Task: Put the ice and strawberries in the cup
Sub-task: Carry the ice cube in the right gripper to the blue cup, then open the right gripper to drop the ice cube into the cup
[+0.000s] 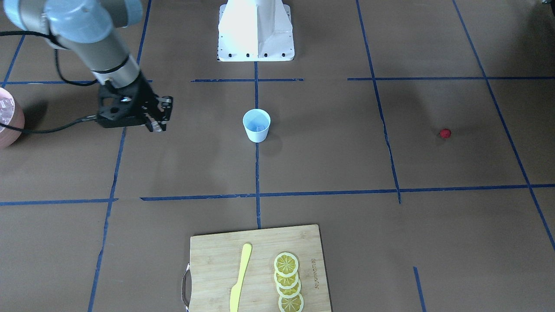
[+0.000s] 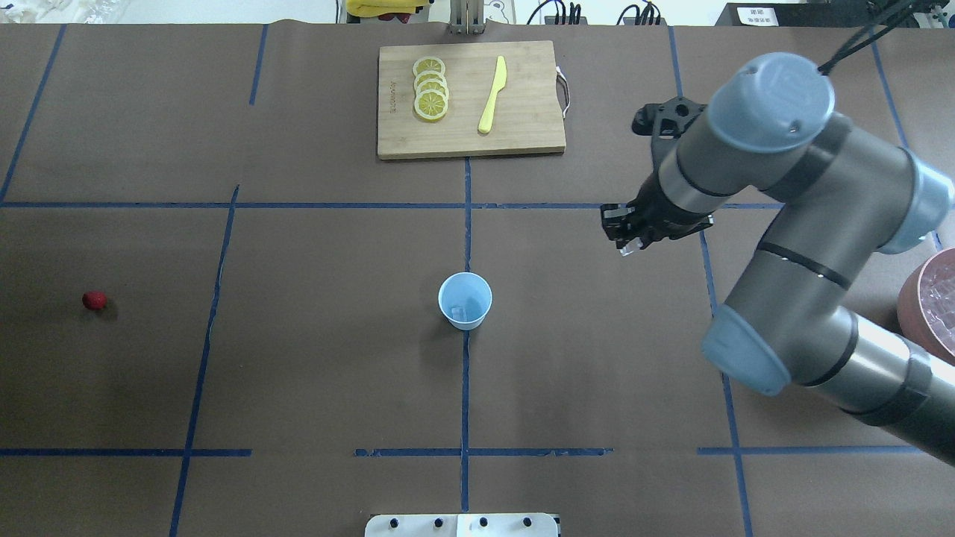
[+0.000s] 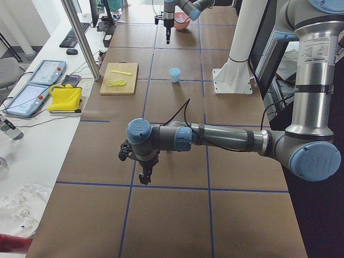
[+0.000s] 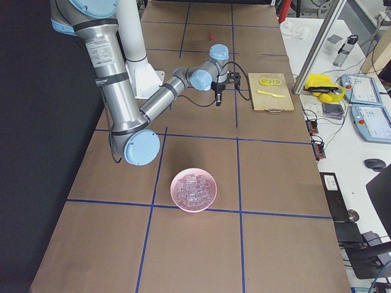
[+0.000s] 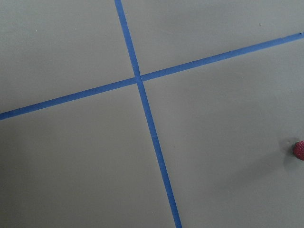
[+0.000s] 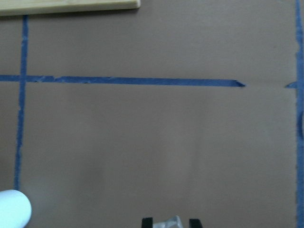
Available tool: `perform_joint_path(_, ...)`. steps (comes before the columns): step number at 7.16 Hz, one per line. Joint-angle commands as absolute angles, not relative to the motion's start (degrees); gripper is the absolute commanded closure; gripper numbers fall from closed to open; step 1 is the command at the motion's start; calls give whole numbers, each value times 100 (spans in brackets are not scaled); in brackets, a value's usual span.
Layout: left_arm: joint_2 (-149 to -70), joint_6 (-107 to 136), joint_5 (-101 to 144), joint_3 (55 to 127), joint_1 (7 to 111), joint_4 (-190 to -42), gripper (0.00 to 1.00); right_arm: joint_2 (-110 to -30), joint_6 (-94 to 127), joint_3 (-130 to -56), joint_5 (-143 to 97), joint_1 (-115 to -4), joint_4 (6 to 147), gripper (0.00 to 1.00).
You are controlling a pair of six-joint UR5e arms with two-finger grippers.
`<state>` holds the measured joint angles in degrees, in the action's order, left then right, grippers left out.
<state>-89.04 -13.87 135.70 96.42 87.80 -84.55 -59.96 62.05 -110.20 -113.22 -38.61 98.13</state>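
Observation:
The pale-blue cup (image 2: 465, 300) stands upright at the table's middle, with one clear ice cube (image 2: 462, 309) inside; it also shows in the front view (image 1: 256, 125). My right gripper (image 2: 625, 240) hovers to the cup's right, shut on a small clear ice cube (image 6: 170, 222). It also shows in the front view (image 1: 157, 125). The red strawberry (image 2: 94, 300) lies alone at the far left, and at the left wrist view's right edge (image 5: 299, 149). My left gripper (image 3: 145, 174) shows only in the exterior left view, high over the table; I cannot tell its state.
A pink bowl (image 4: 173, 194) full of ice cubes stands at the table's right end, partly in the overhead view (image 2: 912, 298). A wooden cutting board (image 2: 522, 112) at the far edge carries lemon slices (image 2: 430, 97) and a yellow knife (image 2: 492, 95).

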Motion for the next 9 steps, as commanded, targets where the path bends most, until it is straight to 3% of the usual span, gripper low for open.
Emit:
perform_joint_path(1,-8903,-1380,13570,9633,8780,-8446,0,-4847,7290,-10602,-10603,-3079,10222,100)
perform_joint_path(4,-8903,-1389,13570,9624,8780,-8446,0,-4097,7918,-9600,-9942,-2524,10187,100)
perform_joint_path(6,-8903,-1389,13570,9633,8780,-8455,0,-4104,7954,-9536,-9774,-2409,10178,96)
perform_joint_path(7,-8903,-1389,13570,9633,8780,-8446,0,-4131,7884,-9536,-9704,-2347,10178,42)
perform_joint_path(8,-8903,-1389,13570,9633,8780,-8455,0,-4122,7866,-9536,-9564,-2312,10178,5)
perform_joint_path(9,-8903,-1389,13570,9633,8780,-8455,0,-4122,7858,-9536,-9563,-2312,10178,3)
